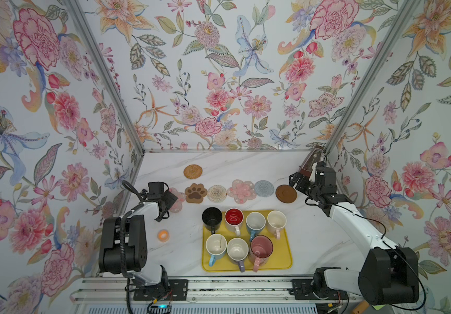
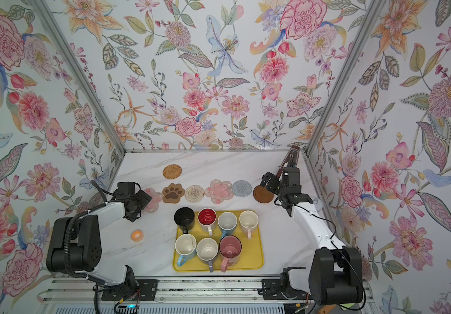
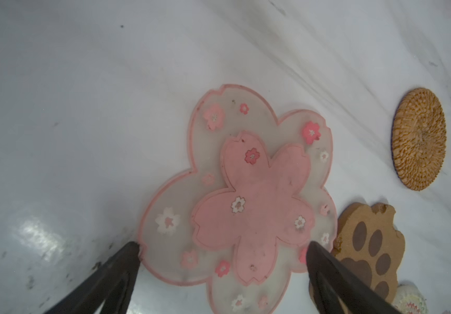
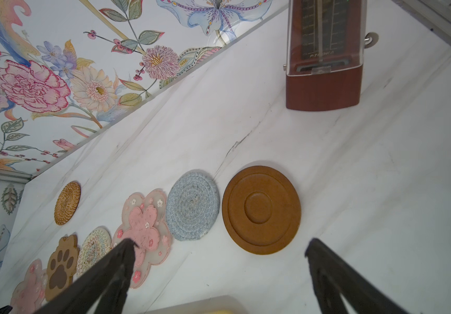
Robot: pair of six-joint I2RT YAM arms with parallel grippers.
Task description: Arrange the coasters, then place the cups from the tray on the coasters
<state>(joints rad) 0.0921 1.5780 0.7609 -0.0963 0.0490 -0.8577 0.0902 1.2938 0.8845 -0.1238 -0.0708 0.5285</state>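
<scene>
Petals of the leftmost pink flower coaster [image 1: 180,198] vanish under the left gripper [image 3: 223,246] in both top views. The left wrist view shows most of it: translucent, pink-rimmed, with a solid pink blossom in the middle and small printed flowers around it. The gripper's black fingers [image 3: 126,269] stand wide apart at two of its petals, holding nothing; whether they touch it I cannot tell. One petal meets the brown paw coaster [image 1: 195,192], which that wrist view cuts off.

Across the middle of the table [image 1: 246,165] the row continues with a cream woven coaster [image 1: 217,193], a second pink flower coaster [image 1: 241,191], a grey-blue woven coaster [image 1: 264,188] and a dark brown disc [image 1: 286,193] with concentric rings. A tan woven coaster [image 1: 192,171] lies apart, nearer the far edge.

The right gripper [image 4: 220,242] hangs wide open and empty near the disc. A red-brown metronome [image 4: 325,68] in the far right corner is cut off at the top.

Seven mugs [image 1: 255,221] stand on the yellow tray [image 1: 284,255] near the front edge, among them a black mug [image 1: 211,216], a red-lined mug [image 1: 234,217] and a pink mug [image 1: 261,246]. An orange ring [image 1: 163,235] sits toward the left edge.
</scene>
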